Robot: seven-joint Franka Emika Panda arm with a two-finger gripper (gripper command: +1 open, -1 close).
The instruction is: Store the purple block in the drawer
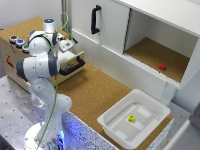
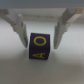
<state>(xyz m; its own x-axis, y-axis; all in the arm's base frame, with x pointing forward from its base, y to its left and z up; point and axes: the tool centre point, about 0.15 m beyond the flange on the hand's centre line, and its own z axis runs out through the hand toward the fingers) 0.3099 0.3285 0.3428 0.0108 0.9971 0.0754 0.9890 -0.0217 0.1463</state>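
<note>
my gripper hangs over the open drawer, jaws spread, one finger on each side of the block and clear of it. the block lies on the pale floor below, which i judge to be the drawer's bottom.

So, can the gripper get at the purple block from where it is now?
Probably yes: in the wrist view the gripper is open with a finger on either side of the purple block, and nothing lies between them.
</note>
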